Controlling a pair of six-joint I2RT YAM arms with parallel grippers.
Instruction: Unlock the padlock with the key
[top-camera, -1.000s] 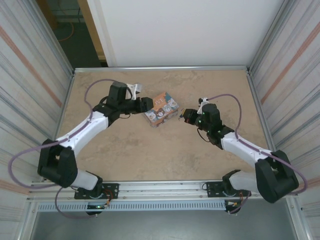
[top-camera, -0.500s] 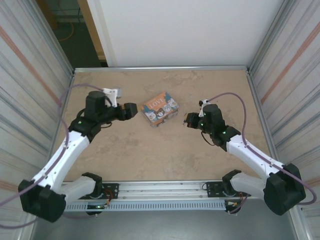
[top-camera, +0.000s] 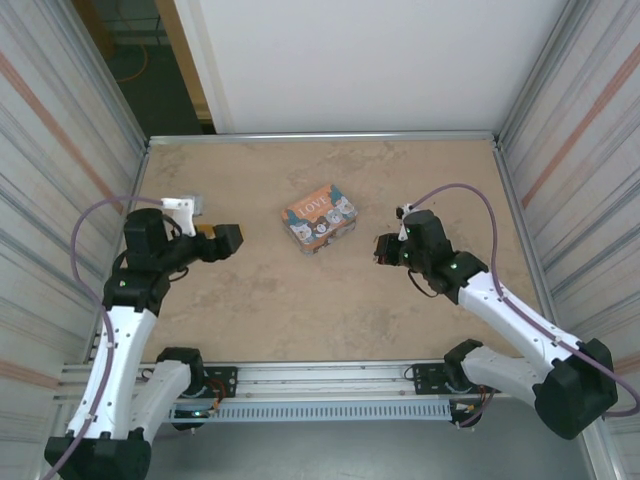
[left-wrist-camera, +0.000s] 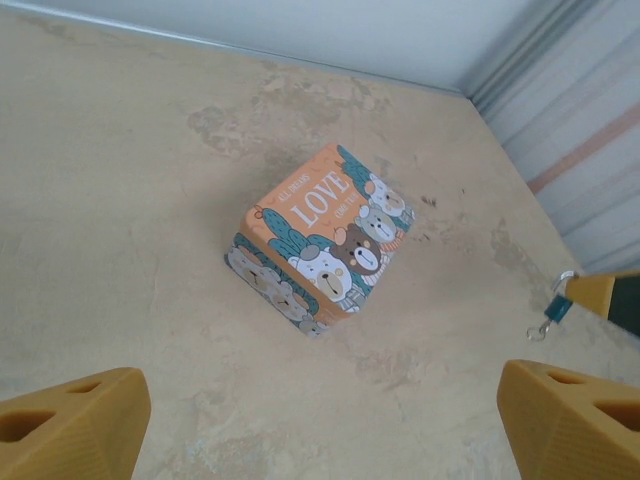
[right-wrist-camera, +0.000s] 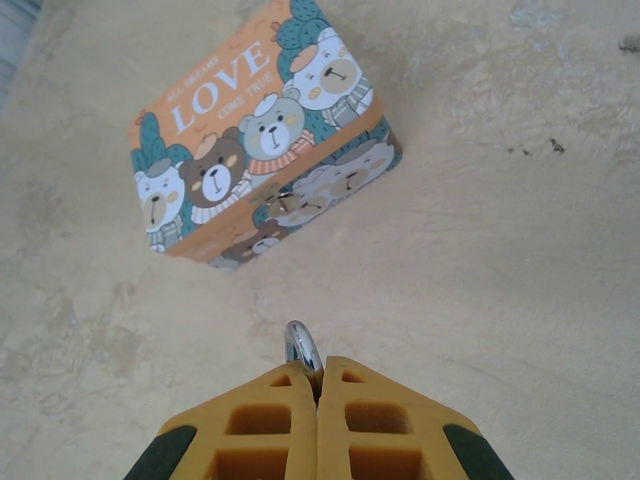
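My right gripper (right-wrist-camera: 320, 368) is shut on the padlock's silvery shackle (right-wrist-camera: 300, 345), whose loop pokes out between the yellow fingers. In the left wrist view the padlock's blue body (left-wrist-camera: 557, 308) hangs from the right gripper's finger (left-wrist-camera: 600, 293) at the right edge. A tiny silvery piece (left-wrist-camera: 537, 331) dangles below it; I cannot tell if it is the key. From above, the right gripper (top-camera: 380, 248) sits right of the orange "LOVE" tin (top-camera: 319, 217). My left gripper (top-camera: 228, 240) is open and empty, well left of the tin; its fingertips (left-wrist-camera: 95, 420) frame bare table.
The orange tin (left-wrist-camera: 315, 240) with bear pictures lies flat mid-table, also seen ahead of the right fingers (right-wrist-camera: 255, 135). Corrugated metal walls (top-camera: 70, 150) close in both sides, and a rail (top-camera: 320, 375) runs along the near edge.
The left arm has pulled back from the tin to the left side while its jaws opened wide. The right gripper drifted slightly right and nearer, still shut.
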